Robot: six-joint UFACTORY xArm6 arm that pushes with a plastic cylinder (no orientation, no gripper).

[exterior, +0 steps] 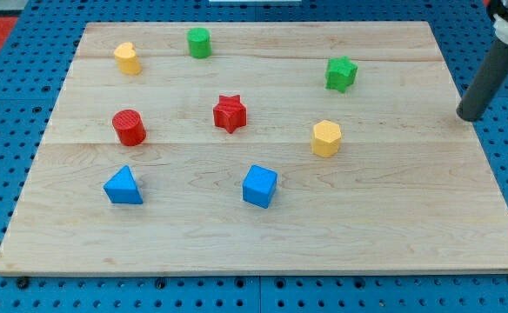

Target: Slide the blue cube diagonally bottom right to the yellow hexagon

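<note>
The blue cube sits on the wooden board a little below the middle. The yellow hexagon stands up and to the right of it, with a gap between them. My tip is at the board's right edge, far to the right of both blocks and touching neither.
A red star is above the blue cube. A red cylinder and a blue triangle are at the left. A yellow block, a green cylinder and a green star lie along the top.
</note>
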